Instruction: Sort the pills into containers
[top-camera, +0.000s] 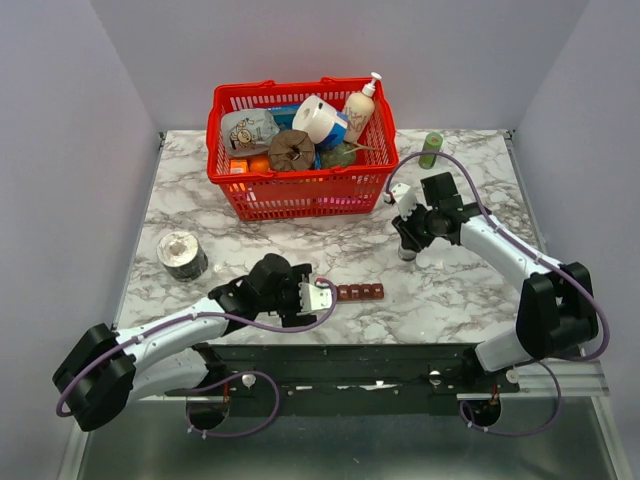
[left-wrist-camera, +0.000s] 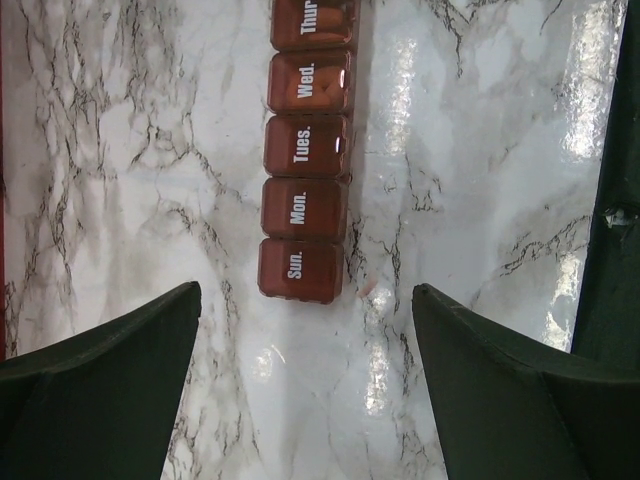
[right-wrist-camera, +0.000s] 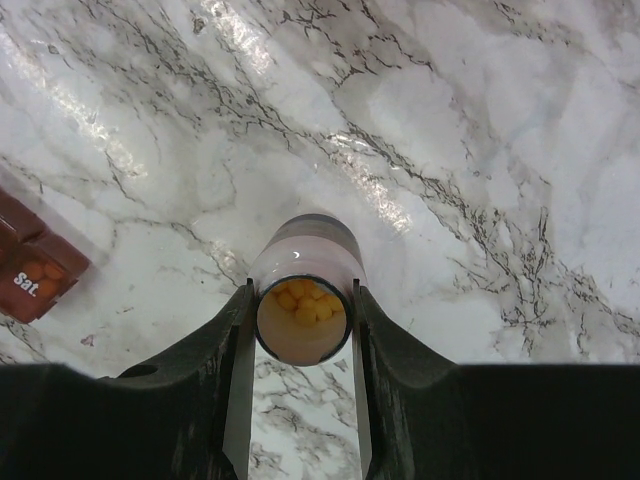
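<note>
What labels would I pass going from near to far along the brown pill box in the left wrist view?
Sun. lid → Mon. lid → Tues. lid → Wed. lid → Thur. lid, cut off by the picture's top edge.

In the left wrist view the containers (left-wrist-camera: 305, 180) run off the edge at 12 o'clock, the Thur. lid cut through. The right wrist view shows only their Sat. end, at 9 o'clock. From above, the lid lettering is too small to read
</note>
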